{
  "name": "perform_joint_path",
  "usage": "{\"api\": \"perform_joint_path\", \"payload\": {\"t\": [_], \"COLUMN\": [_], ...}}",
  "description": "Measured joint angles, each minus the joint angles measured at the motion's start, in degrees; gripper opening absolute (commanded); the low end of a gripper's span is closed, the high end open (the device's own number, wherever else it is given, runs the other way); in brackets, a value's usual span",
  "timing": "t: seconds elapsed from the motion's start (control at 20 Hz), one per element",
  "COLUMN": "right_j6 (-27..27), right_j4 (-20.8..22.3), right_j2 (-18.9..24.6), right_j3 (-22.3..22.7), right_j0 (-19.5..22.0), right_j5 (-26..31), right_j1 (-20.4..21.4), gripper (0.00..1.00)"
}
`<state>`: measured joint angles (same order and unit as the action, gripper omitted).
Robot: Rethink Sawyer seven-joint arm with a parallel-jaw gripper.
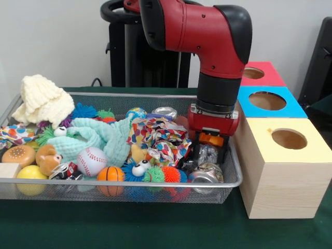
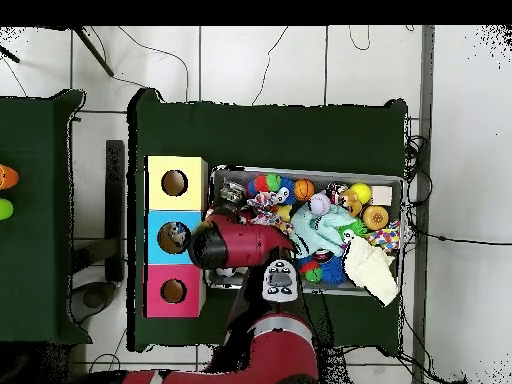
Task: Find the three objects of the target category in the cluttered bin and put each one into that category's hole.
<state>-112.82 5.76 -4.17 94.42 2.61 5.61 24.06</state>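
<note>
My gripper (image 1: 209,154) is down inside the right end of the wire mesh bin (image 1: 129,182). Its fingers (image 1: 197,151) are open around a crumpled silver can (image 1: 208,153), not yet held. A second silver can (image 1: 206,174) lies below it by the front rim, and a third can (image 1: 167,111) lies toward the back. Three wooden boxes with round holes stand right of the bin: yellow (image 1: 288,139), blue (image 1: 267,100) and red (image 1: 254,72). In the overhead view the arm (image 2: 235,245) hides the gripper, over the bin's end next to the boxes.
The bin holds several soft and round toys: a baseball (image 1: 92,161), a small basketball (image 1: 110,174), a mint knit cloth (image 1: 98,137), a spotted cloth (image 1: 158,137) and a cream knit hat (image 1: 44,98). The boxes (image 2: 176,237) stand close against the bin's end.
</note>
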Motion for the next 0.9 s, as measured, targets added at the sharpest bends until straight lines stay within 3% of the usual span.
{"api": "perform_joint_path", "payload": {"t": [0.4, 0.9], "right_j6": [0.0, 0.0], "right_j4": [2.79, 3.19], "right_j2": [3.26, 3.74], "right_j3": [-0.01, -0.31], "right_j0": [3.3, 3.73], "right_j5": [0.8, 0.85], "right_j1": [0.07, -0.21], "gripper": [1.0, 1.0]}}
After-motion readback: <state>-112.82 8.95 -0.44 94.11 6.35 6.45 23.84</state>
